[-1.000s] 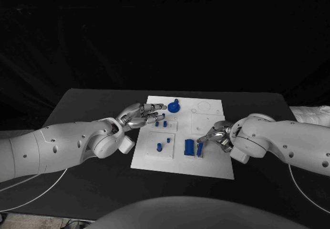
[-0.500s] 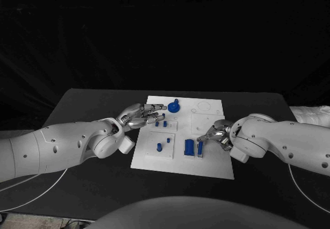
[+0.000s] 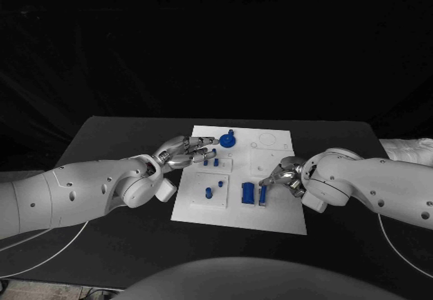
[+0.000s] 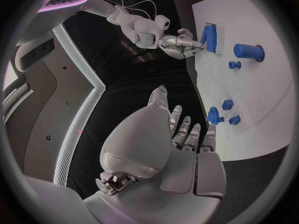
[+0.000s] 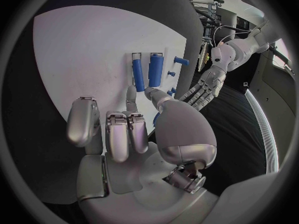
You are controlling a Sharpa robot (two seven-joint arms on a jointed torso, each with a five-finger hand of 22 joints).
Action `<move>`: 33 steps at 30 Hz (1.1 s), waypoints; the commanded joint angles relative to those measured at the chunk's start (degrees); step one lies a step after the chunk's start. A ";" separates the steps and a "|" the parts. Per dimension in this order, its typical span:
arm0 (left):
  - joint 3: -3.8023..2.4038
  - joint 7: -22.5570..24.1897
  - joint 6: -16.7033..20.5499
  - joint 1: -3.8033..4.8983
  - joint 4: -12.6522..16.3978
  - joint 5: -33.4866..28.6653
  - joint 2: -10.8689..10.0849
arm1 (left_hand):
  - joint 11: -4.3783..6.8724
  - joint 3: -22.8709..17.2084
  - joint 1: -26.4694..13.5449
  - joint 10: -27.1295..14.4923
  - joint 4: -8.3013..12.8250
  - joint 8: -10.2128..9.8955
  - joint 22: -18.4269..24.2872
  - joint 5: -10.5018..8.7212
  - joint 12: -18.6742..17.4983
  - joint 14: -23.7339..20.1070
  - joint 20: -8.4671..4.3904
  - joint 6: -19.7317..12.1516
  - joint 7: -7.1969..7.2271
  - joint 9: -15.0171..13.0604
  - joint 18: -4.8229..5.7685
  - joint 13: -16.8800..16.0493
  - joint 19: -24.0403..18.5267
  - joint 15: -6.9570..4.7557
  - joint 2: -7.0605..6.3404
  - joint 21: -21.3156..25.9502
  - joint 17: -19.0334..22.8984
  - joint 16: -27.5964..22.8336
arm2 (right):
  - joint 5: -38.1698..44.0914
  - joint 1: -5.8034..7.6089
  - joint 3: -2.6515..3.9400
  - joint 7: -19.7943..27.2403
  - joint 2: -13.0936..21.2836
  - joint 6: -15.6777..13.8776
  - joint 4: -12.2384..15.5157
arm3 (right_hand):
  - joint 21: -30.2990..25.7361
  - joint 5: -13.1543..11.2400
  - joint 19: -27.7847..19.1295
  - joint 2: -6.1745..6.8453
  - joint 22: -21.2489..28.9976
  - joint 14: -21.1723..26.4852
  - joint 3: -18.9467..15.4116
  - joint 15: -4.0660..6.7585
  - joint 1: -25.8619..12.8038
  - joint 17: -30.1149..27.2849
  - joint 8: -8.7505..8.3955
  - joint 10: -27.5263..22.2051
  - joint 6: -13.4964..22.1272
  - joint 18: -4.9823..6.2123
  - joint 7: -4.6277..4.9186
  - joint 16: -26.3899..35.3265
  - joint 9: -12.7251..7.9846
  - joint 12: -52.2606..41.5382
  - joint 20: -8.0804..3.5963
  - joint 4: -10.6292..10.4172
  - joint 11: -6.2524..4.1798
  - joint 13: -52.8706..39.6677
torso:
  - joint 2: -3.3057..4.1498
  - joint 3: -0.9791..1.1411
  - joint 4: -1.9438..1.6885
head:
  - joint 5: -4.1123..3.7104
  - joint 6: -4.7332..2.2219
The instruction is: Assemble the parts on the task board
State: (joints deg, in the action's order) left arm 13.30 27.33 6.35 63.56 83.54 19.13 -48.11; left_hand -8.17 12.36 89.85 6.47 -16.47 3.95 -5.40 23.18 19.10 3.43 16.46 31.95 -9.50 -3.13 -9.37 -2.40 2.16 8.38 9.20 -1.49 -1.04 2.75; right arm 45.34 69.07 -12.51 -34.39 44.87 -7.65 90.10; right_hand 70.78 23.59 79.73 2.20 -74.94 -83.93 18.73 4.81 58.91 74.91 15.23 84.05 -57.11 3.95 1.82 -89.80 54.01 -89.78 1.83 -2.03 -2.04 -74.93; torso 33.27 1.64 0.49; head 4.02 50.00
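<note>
The white task board (image 3: pixel 271 215) lies mid-table. On it are a round blue part (image 3: pixel 228 140), two small pegs (image 3: pixel 211 162), a short part (image 3: pixel 209 192), a thick cylinder (image 3: pixel 247 194) and a slim bar (image 3: pixel 263 195). My right hand (image 3: pixel 281 175) sits at the board's right side, a fingertip (image 5: pixel 131 97) at the slim bar's (image 5: pixel 137 74) end, the thick cylinder (image 5: pixel 155 68) beside it; nothing is lifted. My left hand (image 3: pixel 185 151) hovers at the board's upper left, fingers (image 4: pixel 187 132) spread and empty, near the small pegs (image 4: pixel 227 104).
The black table (image 3: pixel 117 134) surrounds the board on all sides. My left forearm (image 3: pixel 81 194) lies along the table's left side, my right forearm (image 3: pixel 370 184) along its right. The board's (image 4: pixel 255 79) far right area carries shallow round recesses (image 3: pixel 267 139).
</note>
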 commanded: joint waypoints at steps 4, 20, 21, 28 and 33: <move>-0.04 0.17 -1.17 -0.02 0.05 0.15 0.16 | -0.34 -0.05 0.55 0.07 0.45 0.28 0.00 0.24 0.20 0.31 0.26 0.30 -0.22 -0.08 -0.72 -0.08 0.28 0.24 -0.05 -0.24 -0.10 0.40 | 0.49 -0.09 -0.06 -0.69 0.00 2.55 0.04 | -0.28 0.13 0.08 -0.08 -9.11 -6.07 0.04 0.38 0.48 15.09 0.23 5.95 0.18 0.55 -0.07 -0.20 0.07 -0.22 -0.43 0.37 -0.24 -15.07 | 0.00 -0.01 -0.01 | 0.02 0.00; -0.04 0.04 -1.34 -0.05 0.09 0.17 0.11 | -0.40 -0.10 0.79 0.09 0.53 0.31 -0.02 0.32 0.26 0.39 0.27 0.44 -0.28 -0.08 -0.71 -0.08 0.30 0.36 -0.03 -0.25 -0.11 0.49 | 0.50 -0.11 -0.07 -1.38 -0.12 4.36 -0.12 | -0.94 -1.33 -0.27 -0.32 -8.93 -6.07 -0.15 0.21 0.92 15.09 0.19 5.95 1.31 0.65 0.20 -0.20 0.86 -0.22 -0.32 0.70 0.00 -15.07 | 0.00 0.00 -0.02 | 0.12 0.00; -0.04 0.04 -1.36 -0.05 0.08 0.17 0.11 | -0.40 -0.10 0.79 0.09 0.53 0.31 -0.02 0.32 0.26 0.39 0.27 0.44 -0.28 -0.08 -0.71 -0.08 0.30 0.36 -0.03 -0.25 -0.11 0.49 | 0.51 -0.11 -0.07 -1.39 -0.11 4.45 -0.12 | -1.02 -2.64 -0.31 -0.30 -8.92 -6.07 -0.43 0.15 0.77 15.09 0.22 5.95 1.55 0.65 0.31 -0.20 1.09 -0.22 -0.24 0.59 0.09 -15.07 | 0.01 0.00 -0.02 | 0.10 0.00; -0.04 0.03 -1.43 -0.11 0.04 0.20 0.17 | -0.43 -0.12 0.88 0.09 0.56 0.33 0.00 0.37 0.27 0.44 0.27 0.49 -0.30 -0.08 -0.71 -0.09 0.30 0.44 -0.03 -0.25 -0.13 0.54 | 0.89 -0.12 -0.07 -1.42 -0.01 4.51 -0.07 | -2.09 -13.85 -0.84 0.01 -8.66 -6.07 -3.56 -0.54 -0.20 15.09 1.96 5.95 4.64 0.83 1.25 -0.20 3.64 -0.22 0.30 -0.47 0.88 -15.07 | 0.01 0.01 -0.03 | 0.15 0.00; -0.04 -0.01 -1.43 -0.18 0.03 0.21 0.13 | -0.43 -0.12 0.88 0.09 0.56 0.33 0.00 0.37 0.27 0.44 0.27 0.49 -0.30 -0.08 -0.71 -0.09 0.30 0.44 -0.03 -0.25 -0.13 0.54 | 1.77 -0.18 -0.07 -0.58 0.33 2.76 0.22 | -3.03 -20.39 -1.35 1.31 -8.43 -6.07 -7.90 -1.26 -2.88 15.09 2.81 5.95 9.58 0.96 2.21 -0.20 5.20 -0.22 0.96 -3.15 1.81 -15.07 | -0.01 0.00 0.00 | 0.22 0.00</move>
State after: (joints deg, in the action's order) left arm 13.30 27.03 5.93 63.40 83.49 19.17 -48.06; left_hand -8.16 12.22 90.30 6.47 -16.33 3.95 -5.40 23.17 19.10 3.64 16.46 31.94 -9.50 -3.13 -9.37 -2.40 2.16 8.59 9.20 -1.49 -1.09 2.99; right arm 45.81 68.95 -12.57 -35.40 45.10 -4.75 90.17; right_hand 68.00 3.74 78.76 3.49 -74.92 -84.01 11.61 4.07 56.64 74.90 17.75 83.98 -48.40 3.95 3.91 -89.80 58.97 -89.78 2.80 -4.76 -0.62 -74.91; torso 33.26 1.64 0.46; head 4.22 50.00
